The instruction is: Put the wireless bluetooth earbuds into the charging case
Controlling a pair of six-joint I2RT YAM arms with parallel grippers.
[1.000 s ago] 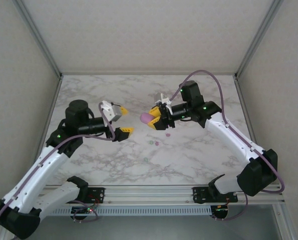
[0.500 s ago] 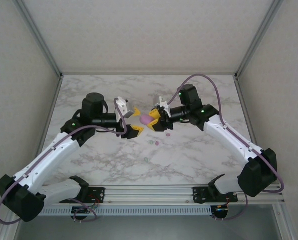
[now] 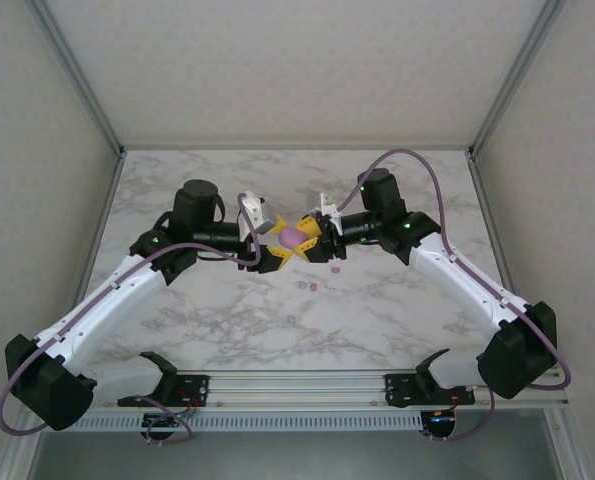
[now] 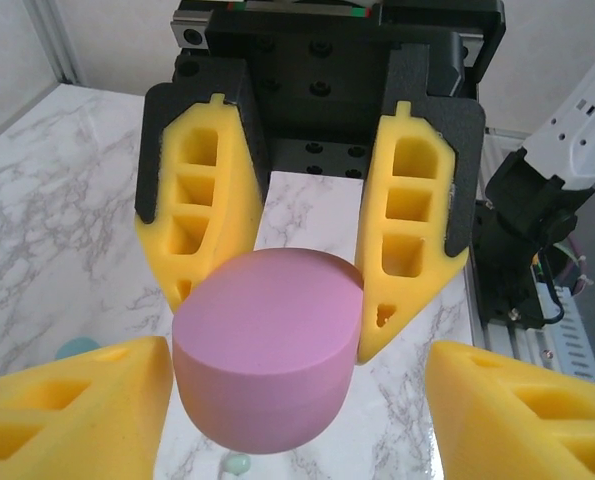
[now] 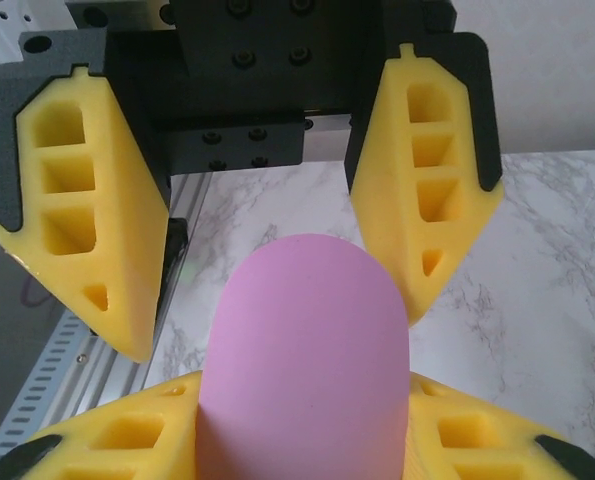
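Wireless bluetooth earbuds [image 3: 314, 285] lie loose on the marble table [image 3: 397, 320], just below centre of the top view. A pink one sits beside a mint one [image 3: 300, 284], another pink one [image 3: 334, 268] is up and to the right of that pair, and one more pale bud [image 3: 291, 320] lies lower down. None is in a gripper. The left wrist view catches a cyan bud [image 4: 77, 348] at the left edge and a mint bud [image 4: 237, 464] at the bottom edge, both on the table below the case.

Charging case [image 3: 295, 237] is pink and oval, held in the air at centre frame, up and left of the buds. Right gripper [image 3: 307, 238] is clamped on it. In the right wrist view its yellow fingers [image 5: 117, 440] hug the case's sides at the bottom of the frame.

Left gripper [image 3: 280, 240] sits just left of the case, nose to nose with the right one, jaws apart and straddling the case's free end. In the left wrist view the lower-left finger [image 4: 67, 400] is right at the case wall; I cannot tell whether it touches. The lower-right finger [image 4: 527, 410] is clearly off it. No grip from this side.
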